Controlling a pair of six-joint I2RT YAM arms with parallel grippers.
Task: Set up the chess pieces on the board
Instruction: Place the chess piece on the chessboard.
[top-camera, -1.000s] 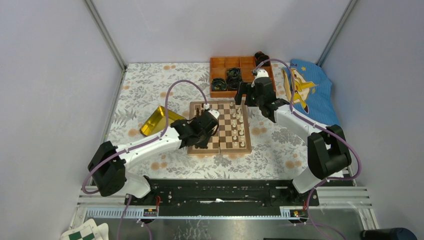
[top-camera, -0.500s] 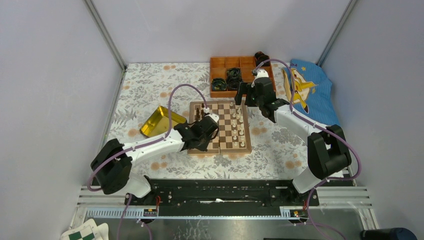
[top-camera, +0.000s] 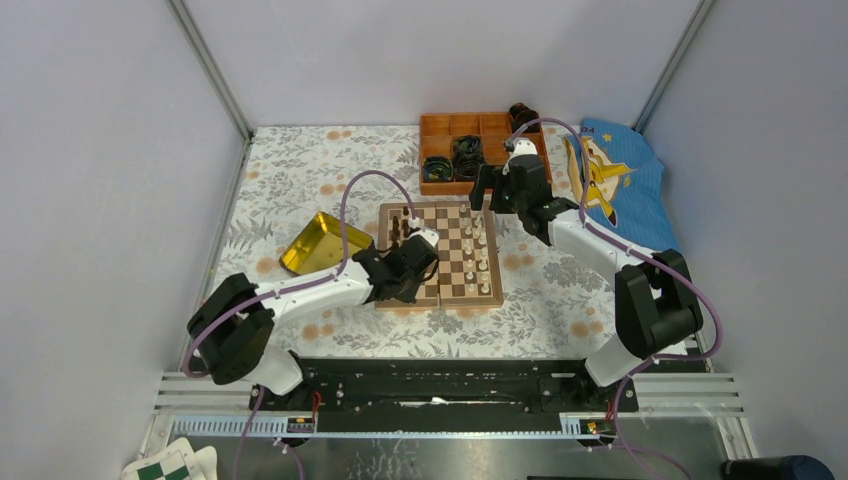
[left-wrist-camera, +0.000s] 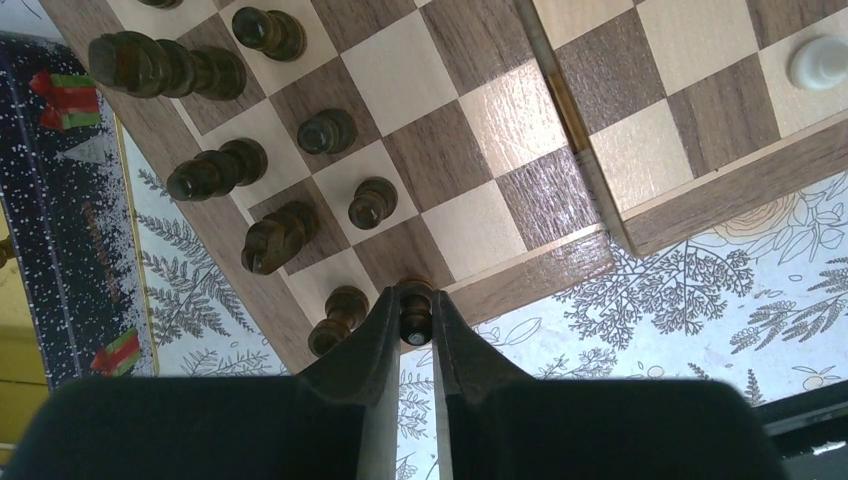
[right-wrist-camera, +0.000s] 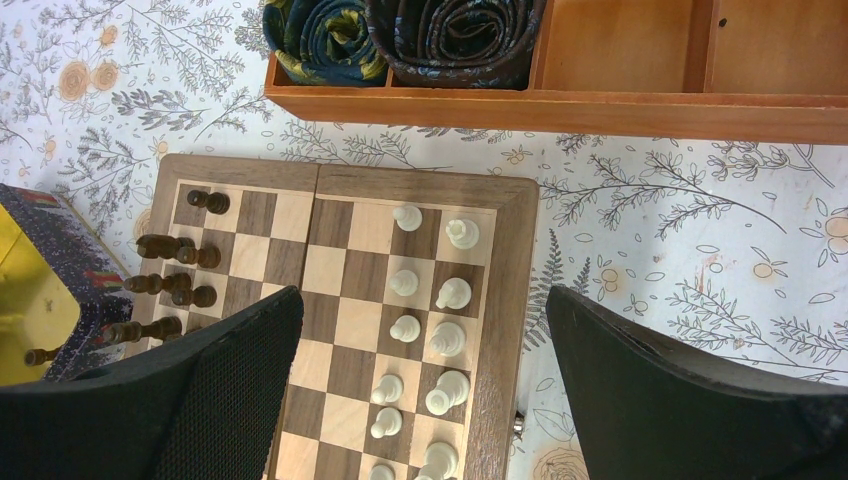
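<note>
Board (right-wrist-camera: 352, 325) middle open, chess pieces (right-wrist-camera: 405, 283) flanking

Place: a robot test cell in a lab.
Enclosure: plain grey panels (top-camera: 100, 150) on aluminium posts (top-camera: 210, 70).
Rig: white robot arms (top-camera: 300, 292) bolted to a black rail (top-camera: 440, 385).
Bench: floral cloth (top-camera: 290, 170).

top: overhead from near edge | left wrist: close on board (left-wrist-camera: 450, 150) | right wrist: higher | shared: board
</note>
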